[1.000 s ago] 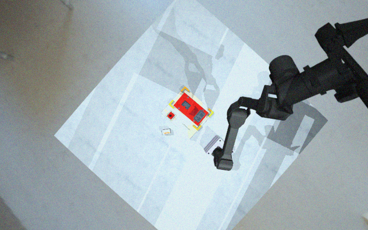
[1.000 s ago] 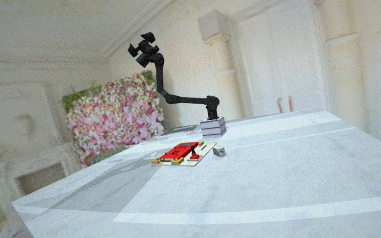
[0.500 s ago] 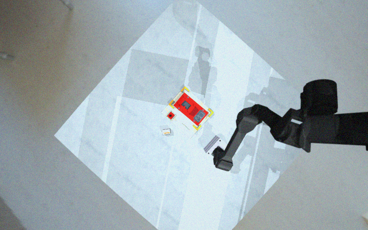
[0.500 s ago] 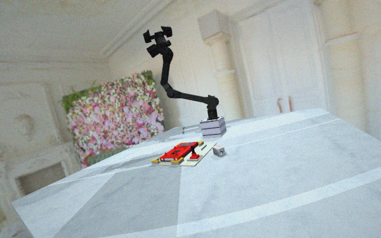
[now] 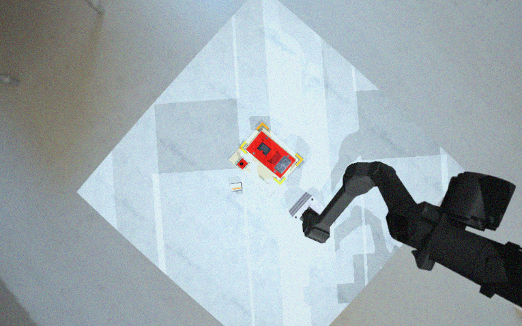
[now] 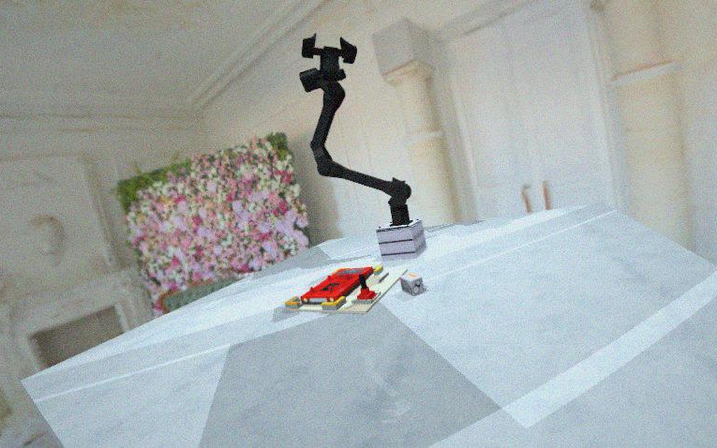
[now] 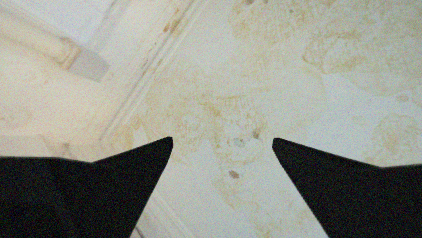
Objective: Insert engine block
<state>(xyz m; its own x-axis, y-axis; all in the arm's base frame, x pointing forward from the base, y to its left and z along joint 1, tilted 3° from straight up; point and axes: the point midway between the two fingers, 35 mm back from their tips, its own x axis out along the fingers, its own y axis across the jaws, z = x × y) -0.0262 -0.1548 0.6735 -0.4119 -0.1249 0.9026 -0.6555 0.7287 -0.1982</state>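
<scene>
With its fingers spread wide and nothing between them, the gripper [image 6: 324, 49] [image 7: 222, 142] hung high above the table [image 6: 461, 345] [image 5: 198, 218], pointing up and away from the work, while the little grey block [image 5: 235, 186] [image 6: 411, 285], likely the engine, sat out on the tabletop beside the board, apart from the red car body [image 5: 269, 155] [image 6: 335, 286]! A hurried swing down could have clipped the upright black stick [image 6: 363, 282] near the block, and a grip taken askew could have turned the slot from the rib, jamming the block before it seated.
</scene>
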